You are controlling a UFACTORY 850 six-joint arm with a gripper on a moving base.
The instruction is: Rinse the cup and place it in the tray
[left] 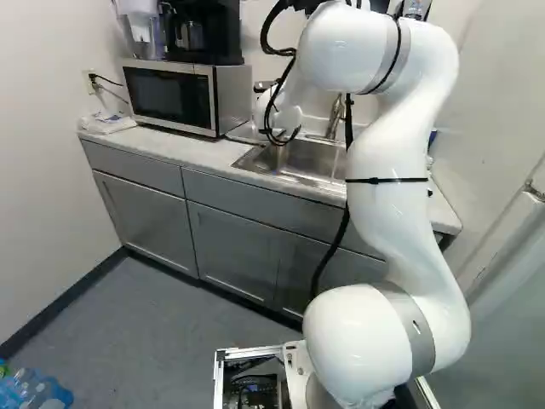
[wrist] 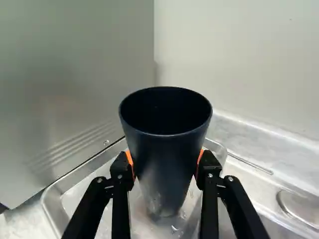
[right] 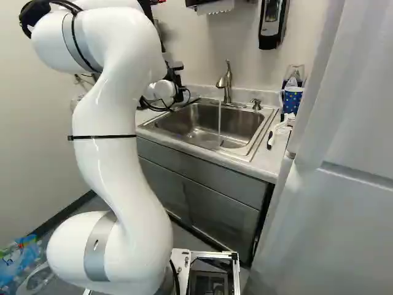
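Placing of the rinsed cup, judged to be the step in hand. The dark cup (wrist: 166,142) is pinched from two sides by the orange pads of the tool (wrist: 165,160) and is held upright, mouth up, over the tray (wrist: 54,196); whether its foot is touching cannot be told. For the next move, the foot should be seated flat before the grip is eased and the tool is drawn straight back. A thin stream of water (right: 219,120) is seen below the curved faucet (right: 227,83). The cup is smooth, faintly glossy and tapered to a narrow foot. The tray is of shiny metal, shallow, round-cornered, with drops scattered inside. The rectangular sink (right: 249,126) is of brushed metal, set in a pale, mottled tabletop (left: 157,145) beside the boxy microwave (left: 170,95).
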